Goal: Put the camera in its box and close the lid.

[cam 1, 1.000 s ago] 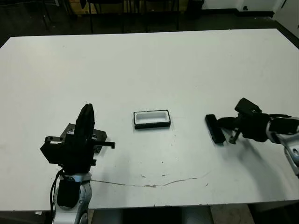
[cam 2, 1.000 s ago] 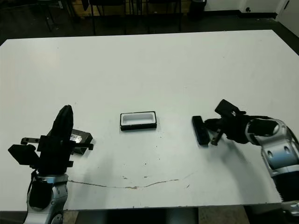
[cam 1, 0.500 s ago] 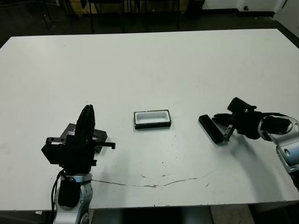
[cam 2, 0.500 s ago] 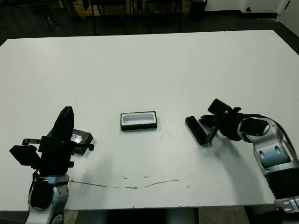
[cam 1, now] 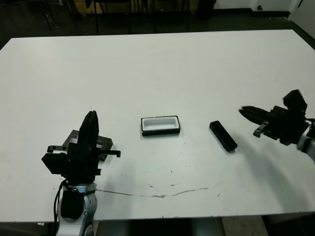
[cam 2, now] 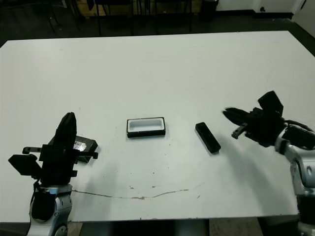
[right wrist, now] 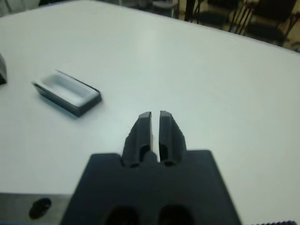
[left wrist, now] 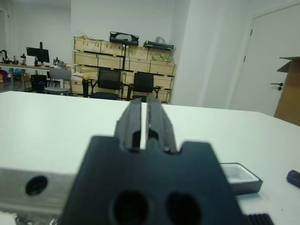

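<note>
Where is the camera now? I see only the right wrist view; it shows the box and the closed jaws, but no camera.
Observer: The camera lies flat on the table, between the box and the right gripper, touching neither.
Operator: And where is the lid?
Observer: The lid lies on the table at the robot's left, partly hidden behind the left gripper.
Operator: Does that gripper hold it?
Observer: No. The left wrist view shows its jaws shut with nothing between them.
</note>
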Robot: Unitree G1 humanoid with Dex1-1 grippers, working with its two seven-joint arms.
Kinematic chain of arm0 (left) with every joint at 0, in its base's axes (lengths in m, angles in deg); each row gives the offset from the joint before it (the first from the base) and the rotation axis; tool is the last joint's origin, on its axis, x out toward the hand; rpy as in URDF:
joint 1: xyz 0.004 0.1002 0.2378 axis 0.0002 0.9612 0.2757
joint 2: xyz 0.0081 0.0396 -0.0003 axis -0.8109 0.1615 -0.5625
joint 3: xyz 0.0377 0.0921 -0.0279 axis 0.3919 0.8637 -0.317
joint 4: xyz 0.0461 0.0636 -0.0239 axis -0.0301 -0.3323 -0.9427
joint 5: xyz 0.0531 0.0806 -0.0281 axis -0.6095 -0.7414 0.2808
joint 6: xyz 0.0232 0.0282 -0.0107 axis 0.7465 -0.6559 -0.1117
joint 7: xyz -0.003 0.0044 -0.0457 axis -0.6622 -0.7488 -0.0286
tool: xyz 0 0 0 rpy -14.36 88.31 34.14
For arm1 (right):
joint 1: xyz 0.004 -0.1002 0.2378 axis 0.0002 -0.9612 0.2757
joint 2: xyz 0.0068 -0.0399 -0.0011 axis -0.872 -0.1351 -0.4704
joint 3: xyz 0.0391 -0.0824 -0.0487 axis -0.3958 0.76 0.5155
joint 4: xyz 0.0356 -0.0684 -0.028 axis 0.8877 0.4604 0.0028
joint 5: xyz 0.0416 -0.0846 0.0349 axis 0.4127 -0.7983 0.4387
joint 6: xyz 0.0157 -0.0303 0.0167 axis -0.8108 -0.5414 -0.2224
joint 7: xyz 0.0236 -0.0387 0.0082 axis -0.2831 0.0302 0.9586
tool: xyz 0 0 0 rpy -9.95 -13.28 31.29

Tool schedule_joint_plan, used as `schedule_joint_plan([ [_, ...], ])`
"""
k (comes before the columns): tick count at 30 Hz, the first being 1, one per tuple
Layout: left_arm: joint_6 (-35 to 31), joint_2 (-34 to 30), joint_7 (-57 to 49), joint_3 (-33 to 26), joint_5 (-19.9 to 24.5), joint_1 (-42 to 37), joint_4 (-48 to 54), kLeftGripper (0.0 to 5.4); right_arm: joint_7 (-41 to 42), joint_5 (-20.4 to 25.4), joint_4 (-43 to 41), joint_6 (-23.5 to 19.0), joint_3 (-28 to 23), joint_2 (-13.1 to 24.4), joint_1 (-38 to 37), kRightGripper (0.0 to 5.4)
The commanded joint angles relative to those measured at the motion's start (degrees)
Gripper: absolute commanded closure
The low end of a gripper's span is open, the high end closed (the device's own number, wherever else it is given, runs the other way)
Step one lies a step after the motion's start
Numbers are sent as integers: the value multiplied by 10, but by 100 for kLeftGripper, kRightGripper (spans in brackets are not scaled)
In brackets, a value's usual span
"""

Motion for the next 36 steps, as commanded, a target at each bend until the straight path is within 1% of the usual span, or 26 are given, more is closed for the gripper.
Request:
schedule_joint_plan([
  [1,-16,-4,-3,-3,-8,10,3,540,-68,-45,-93,-11,10,-9,-48,525],
  [4,-15,-5,-4,-5,-9,11,4,540,-112,-81,-146,-21,27,-12,-77,490],
  [6,-12,-7,-2,-7,-10,11,1,540,-128,-88,-162,-27,33,-16,-89,457],
  [11,1,-9,8,-13,-3,7,-9,540,-147,-102,-172,-19,46,-28,-114,369],
  [13,-3,-8,10,-14,2,8,-8,540,-153,-104,-170,-18,48,-33,-119,334],
  [18,-5,-8,8,-15,-4,8,-7,540,-158,-124,-163,-15,55,-31,-122,246],
  [23,-12,-6,8,-14,1,11,-1,540,-144,-120,-160,-28,59,-26,-121,159],
  [25,-13,-6,8,-14,0,13,1,540,-141,-128,-148,-15,65,-26,-121,125],
  [28,-15,-7,8,-15,0,16,5,540,-132,-125,-122,7,71,-31,-122,72],
  [32,-15,-8,9,-15,3,19,6,540,-132,-132,-100,16,80,-34,-124,2],
  [36,-19,-10,9,-15,1,25,13,540,-136,-139,-84,22,89,-37,-128,2],
])
